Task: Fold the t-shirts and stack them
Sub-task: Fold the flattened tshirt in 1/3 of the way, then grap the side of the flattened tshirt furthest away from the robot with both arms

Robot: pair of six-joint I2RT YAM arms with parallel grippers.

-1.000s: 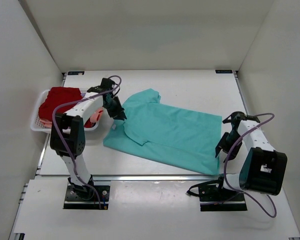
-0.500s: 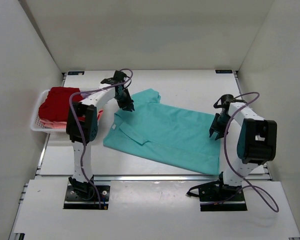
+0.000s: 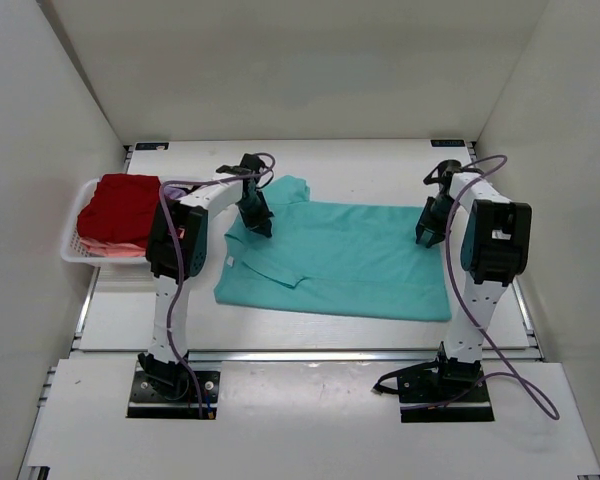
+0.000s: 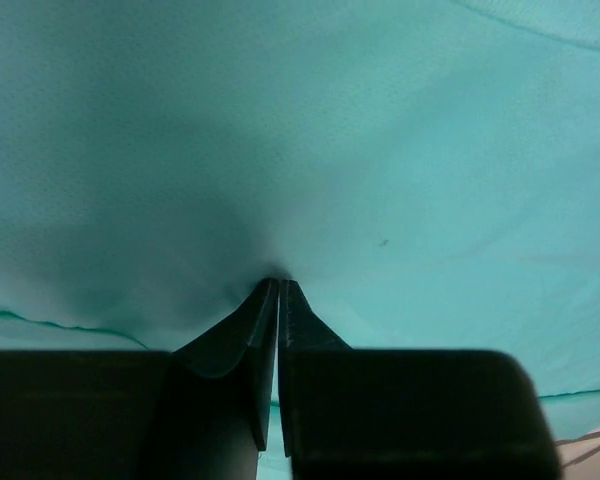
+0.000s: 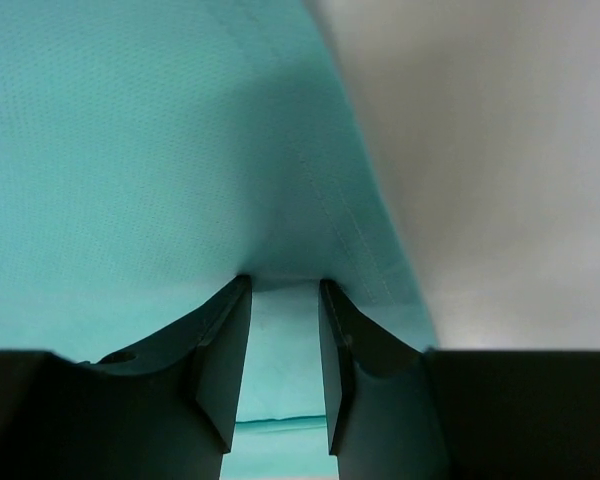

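White bench (image 3: 380,170), walled on three sides: at 9 o'clock your mesh basket (image 3: 70,255) holds the dark red t-shirt (image 3: 120,203) on a salmon t-shirt (image 3: 115,250). At centre, the teal t-shirt (image 3: 350,262) has swung square from its slant, and its soft knit lies flat. Your left jaws pinch its shoulder at 10 o'clock; your right jaws sit part open at the hem at 2 o'clock. That should leave you ready to fold.
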